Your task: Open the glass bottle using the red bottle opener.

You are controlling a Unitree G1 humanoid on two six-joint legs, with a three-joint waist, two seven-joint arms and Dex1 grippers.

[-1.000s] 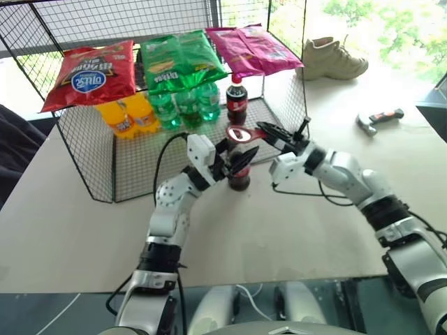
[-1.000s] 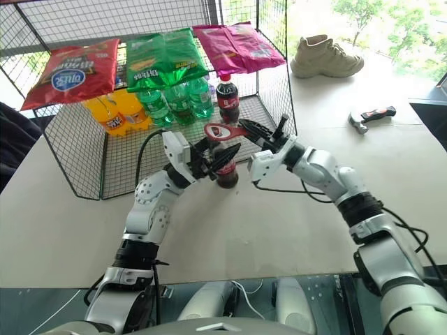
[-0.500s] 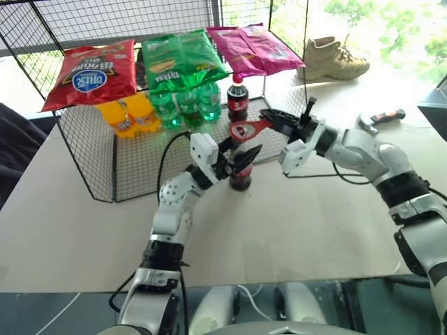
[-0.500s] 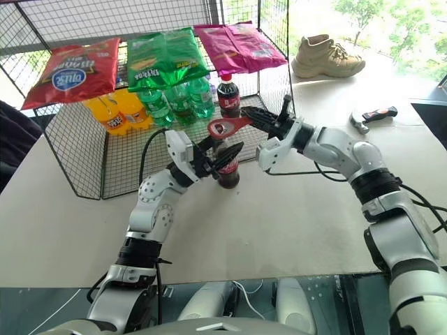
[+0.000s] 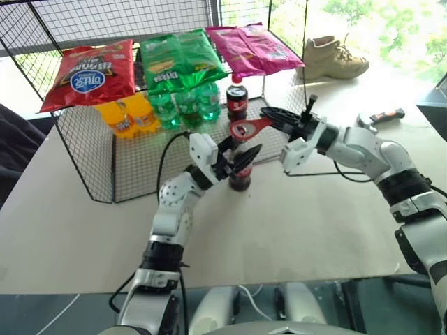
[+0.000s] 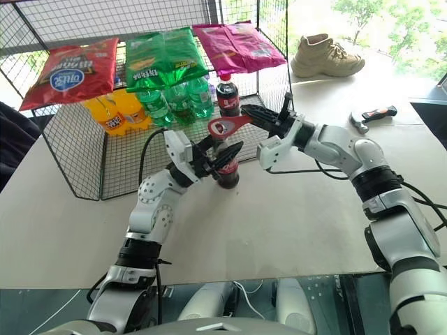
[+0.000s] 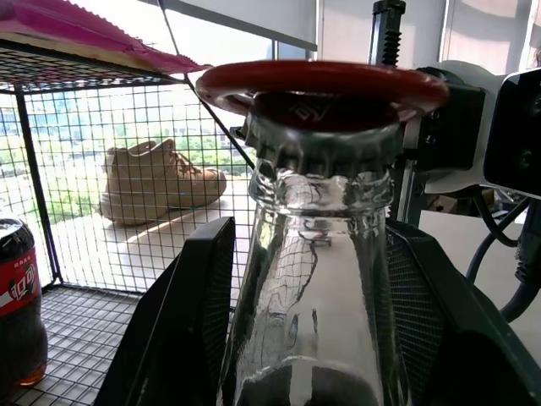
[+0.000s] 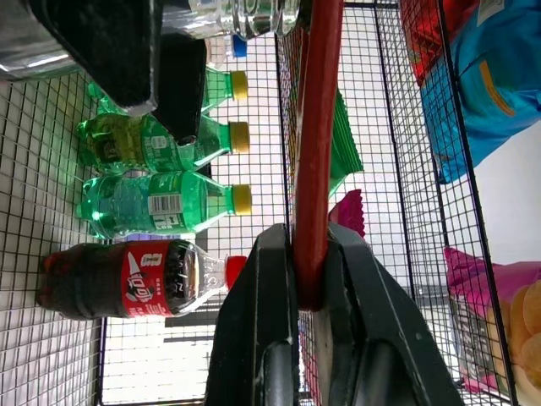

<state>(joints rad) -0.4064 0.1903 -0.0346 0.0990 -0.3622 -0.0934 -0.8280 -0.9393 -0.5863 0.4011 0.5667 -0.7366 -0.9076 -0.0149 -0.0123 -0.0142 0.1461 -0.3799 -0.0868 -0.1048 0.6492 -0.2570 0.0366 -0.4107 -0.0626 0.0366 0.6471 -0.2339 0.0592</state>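
The glass bottle [image 5: 239, 176] is standing upright at frame centre on the table [image 5: 293, 230], just in front of the wire rack [image 5: 98, 146]. Your left gripper [image 5: 237, 158] is clasping it, black fingers [image 7: 182, 321] pressing both sides of the neck. Your right gripper [image 5: 278, 118] is pinching the red bottle opener [image 5: 248, 128] by its handle; its ring is sitting over the crown cap [image 7: 325, 139]. Farther off, upper right, a hammer [image 5: 377, 118] and shoe [image 5: 334, 59] are lying.
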